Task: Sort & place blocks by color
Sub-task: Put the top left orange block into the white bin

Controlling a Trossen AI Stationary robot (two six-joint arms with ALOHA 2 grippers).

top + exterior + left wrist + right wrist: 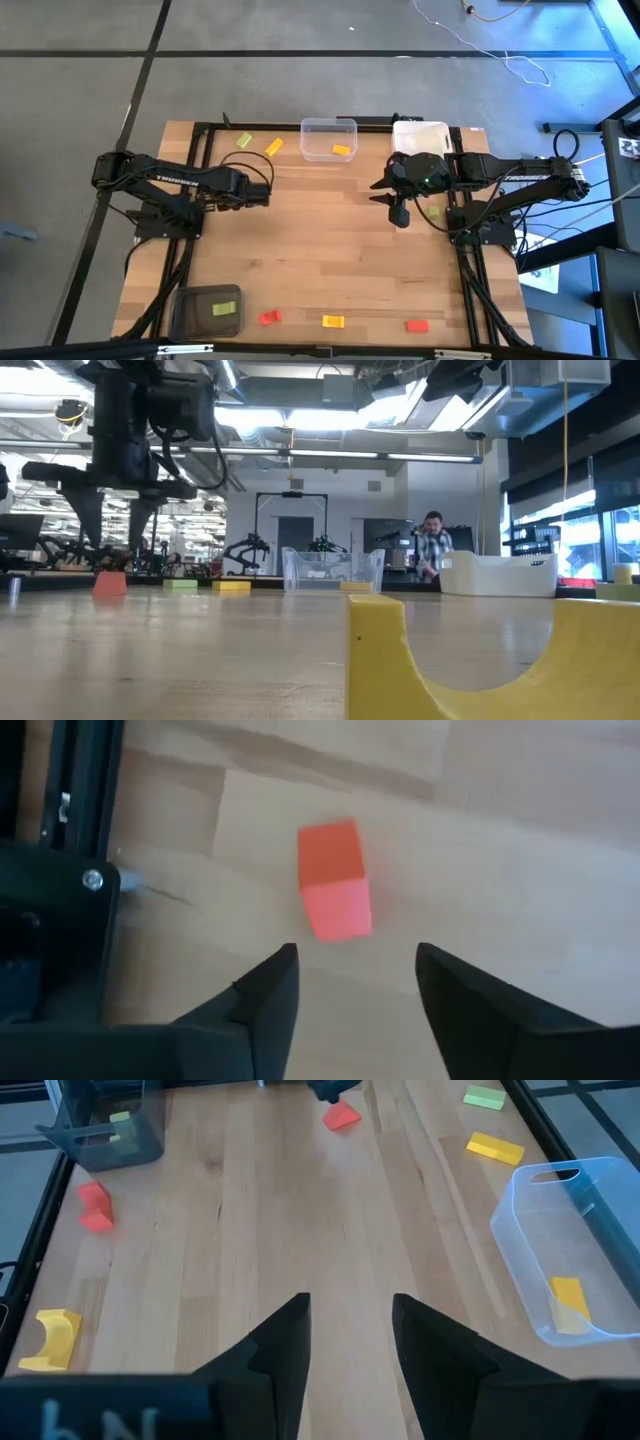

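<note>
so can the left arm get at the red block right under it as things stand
Probably yes. In the left wrist view the left gripper hangs just above the red block with its fingers apart and empty. Only bare table surrounds the block; the dark frame rail stands off to one side.

Bright, even overhead light (ceiling glare, blurred foreground in low view)

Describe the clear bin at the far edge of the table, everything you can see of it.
The clear bin is a small rectangular tub of see-through plastic, as it looks, with rounded corners and a handle slot in one end wall. It stands upright and open-topped on the wooden table, beside a white bin. One yellow-orange block lies flat on its floor. Neither gripper touches it.
</note>
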